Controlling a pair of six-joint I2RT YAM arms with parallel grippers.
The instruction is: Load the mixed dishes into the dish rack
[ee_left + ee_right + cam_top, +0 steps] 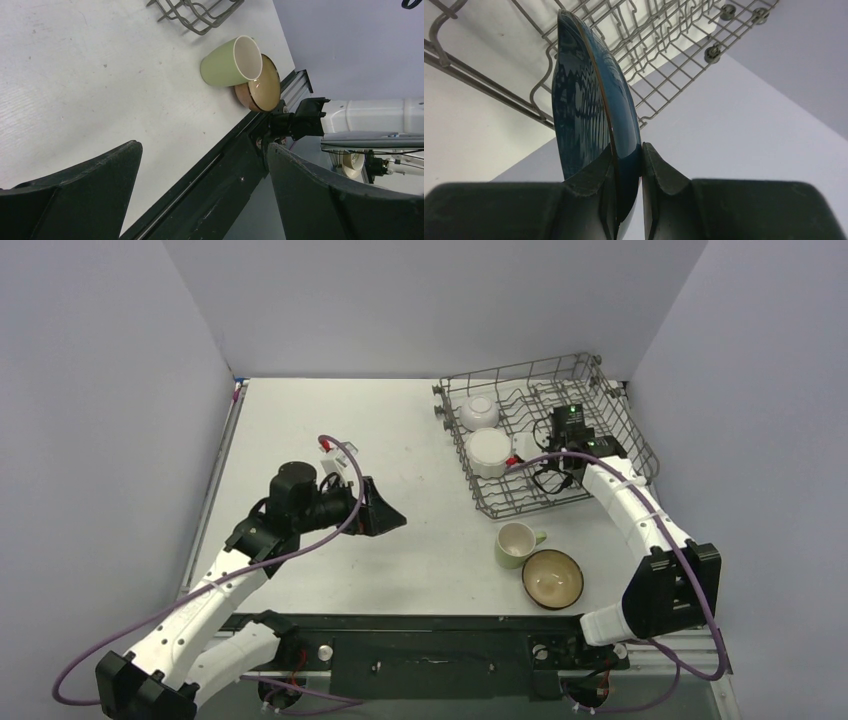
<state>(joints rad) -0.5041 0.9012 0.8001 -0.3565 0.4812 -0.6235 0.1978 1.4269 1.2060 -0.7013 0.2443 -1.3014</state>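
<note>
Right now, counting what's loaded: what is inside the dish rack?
Two white bowls sit in the rack's left half. The right hand holds a blue dish there too. Its arm covers the rack floor beneath.

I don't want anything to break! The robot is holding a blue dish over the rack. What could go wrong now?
1. The right gripper pinches the blue dish only by its thin edge, so the dish might slip and fall onto the rack.
2. If it goes down crooked, the dish could catch on the rack's upright wires and tip.
3. The mug and brown bowl sit close together near the table's front edge, so grabbing one might knock the other.
</note>
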